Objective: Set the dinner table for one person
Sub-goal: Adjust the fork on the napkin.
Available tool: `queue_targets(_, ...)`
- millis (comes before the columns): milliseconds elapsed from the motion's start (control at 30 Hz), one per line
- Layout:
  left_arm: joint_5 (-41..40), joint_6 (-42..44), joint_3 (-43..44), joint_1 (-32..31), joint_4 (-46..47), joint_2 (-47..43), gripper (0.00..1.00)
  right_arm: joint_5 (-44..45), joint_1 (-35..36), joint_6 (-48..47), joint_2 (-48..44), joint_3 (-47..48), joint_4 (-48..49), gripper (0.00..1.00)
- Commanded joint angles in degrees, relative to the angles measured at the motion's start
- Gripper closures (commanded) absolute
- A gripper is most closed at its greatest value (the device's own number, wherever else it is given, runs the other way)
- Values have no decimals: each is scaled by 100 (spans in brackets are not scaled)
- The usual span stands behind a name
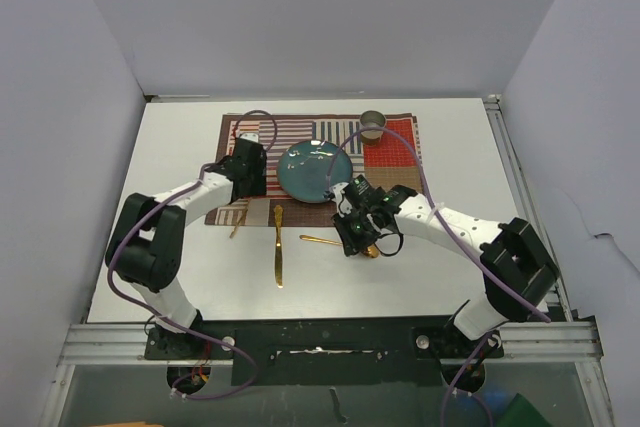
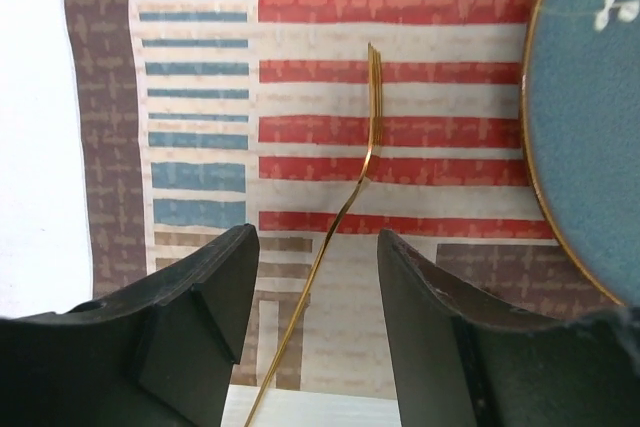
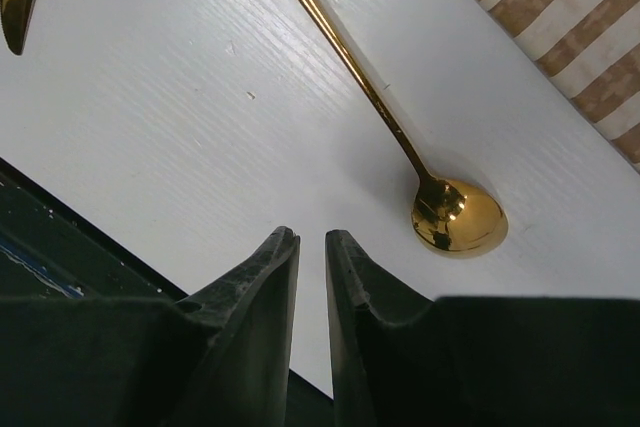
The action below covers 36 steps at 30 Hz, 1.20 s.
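On the near part of the white dinner table (image 1: pixel 330 292) lay a gold knife (image 1: pixel 279 247) and, beside it, a gold spoon (image 3: pixel 400 132). The right gripper (image 3: pixel 312 237) hung just above that bare tabletop, its jaws a thin slit apart and empty, the spoon's bowl close beside its tips. Farther back, the left gripper (image 2: pixel 315 237) stood over the striped placemat (image 1: pixel 395 157) that covered the table's far middle, jaws wide apart either side of a gold fork (image 2: pixel 368 137) handle without touching it. Beyond sat a teal plate (image 1: pixel 305 172), then a metal cup (image 1: pixel 372 125)
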Motion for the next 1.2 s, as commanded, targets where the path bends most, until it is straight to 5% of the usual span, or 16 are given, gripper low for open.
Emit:
queue_targets(0, 155, -4, -110, 41, -5, -96, 49, -139, 37, -21, -46, 51, 298, 80)
queue_targets(533, 295, 69, -158, 117, 294, 525, 72, -150, 54, 45, -162, -160, 315, 79)
queue_targets(633, 296, 51, -154, 108, 328, 399, 83, -167, 55, 44, -70, -188, 352, 79)
queue_targets(700, 247, 64, -121, 110, 328, 311, 100, -172, 59, 36, 2, -188, 350, 79)
queue_targets(1167, -172, 522, 919, 139, 354, 699, 100, -172, 57, 36, 96, -352, 388, 79)
